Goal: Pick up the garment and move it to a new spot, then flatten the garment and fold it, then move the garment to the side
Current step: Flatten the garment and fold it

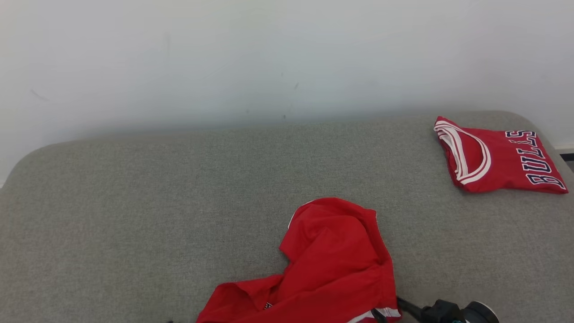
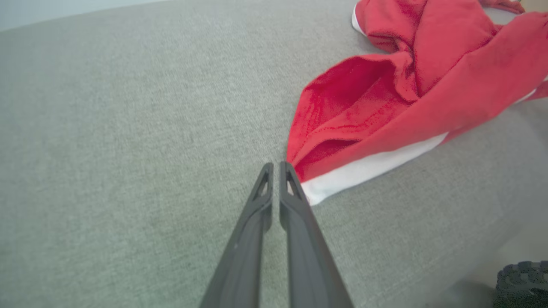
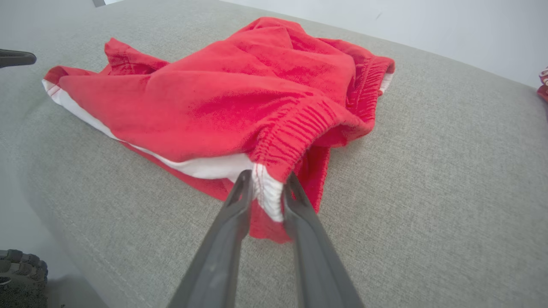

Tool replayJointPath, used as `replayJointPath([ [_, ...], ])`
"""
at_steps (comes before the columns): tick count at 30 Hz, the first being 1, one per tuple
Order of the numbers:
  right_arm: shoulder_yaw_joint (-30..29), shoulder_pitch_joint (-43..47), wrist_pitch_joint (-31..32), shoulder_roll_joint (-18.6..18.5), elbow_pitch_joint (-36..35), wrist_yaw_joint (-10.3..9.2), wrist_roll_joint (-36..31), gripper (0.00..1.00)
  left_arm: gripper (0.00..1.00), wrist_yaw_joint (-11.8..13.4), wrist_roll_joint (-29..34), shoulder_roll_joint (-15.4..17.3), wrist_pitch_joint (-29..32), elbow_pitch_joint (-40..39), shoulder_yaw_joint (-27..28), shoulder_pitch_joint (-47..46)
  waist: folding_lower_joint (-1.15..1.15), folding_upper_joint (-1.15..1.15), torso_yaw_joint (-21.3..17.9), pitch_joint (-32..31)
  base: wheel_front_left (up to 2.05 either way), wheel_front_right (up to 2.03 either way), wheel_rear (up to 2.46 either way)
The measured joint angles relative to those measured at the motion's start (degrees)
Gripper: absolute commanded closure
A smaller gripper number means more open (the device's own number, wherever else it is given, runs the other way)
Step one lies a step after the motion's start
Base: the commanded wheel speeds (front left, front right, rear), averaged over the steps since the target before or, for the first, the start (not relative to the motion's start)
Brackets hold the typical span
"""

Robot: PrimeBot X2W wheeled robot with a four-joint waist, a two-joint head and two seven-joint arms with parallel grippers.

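The garment (image 1: pixel 334 264), red shorts with white trim, lies crumpled on the grey cushion (image 1: pixel 134 215) near its front edge. My right gripper (image 3: pixel 266 188) is shut on the garment (image 3: pixel 239 102) at its elastic waistband, with white trim pinched between the fingers; its dark wrist (image 1: pixel 444 312) shows at the lower right of the head view. My left gripper (image 2: pixel 276 166) is shut, its tips moving just above the cushion right beside the white-edged corner of the garment (image 2: pixel 385 102). No cloth shows between its fingers.
A folded red jersey with "BULLS" lettering (image 1: pixel 497 157) lies at the back right of the cushion. A pale wall (image 1: pixel 269 58) rises behind. Bare grey fabric spreads left and behind the shorts.
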Motion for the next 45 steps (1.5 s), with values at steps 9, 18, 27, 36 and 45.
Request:
replayJointPath([
  [9, -7.6, 4.6, -1.5, 0.0, -4.0, 0.00, -1.2, 0.00, 0.00, 3.2, 6.0, -2.6, 0.0, -9.3, 15.2, 6.0, 0.00, 0.00, 0.4, -1.4, 0.00, 0.00, 0.00],
  [18, -26.5, 14.4, -1.6, 7.1, -15.8, 0.00, -8.5, 0.00, 0.00, 5.0, 13.0, -7.5, 0.0, -20.2, 30.4, 13.4, -0.01, 0.00, 0.4, -2.8, 0.00, 0.00, 0.00],
  [27, -35.7, 20.8, -1.7, 15.1, -22.3, 0.00, -13.6, 0.00, 0.00, 4.0, 16.8, -10.8, 0.0, -24.3, 36.4, 16.9, -0.01, -0.01, 0.4, -3.8, 0.00, 0.00, 0.00],
  [36, -38.6, 23.7, -1.7, 18.0, -24.7, 0.00, -15.0, 0.00, 0.00, 3.0, 18.9, -13.6, 0.0, -25.4, 39.5, 19.4, -0.01, -0.01, -0.4, -4.2, 0.00, 0.00, 0.00],
  [45, -37.4, 23.7, -1.7, 17.1, -23.4, 0.00, -15.2, 0.00, 0.00, 1.4, 20.5, -14.0, 0.0, -24.3, 39.9, 19.5, 0.00, 0.00, -0.5, -4.0, 0.00, 0.00, 0.00],
])
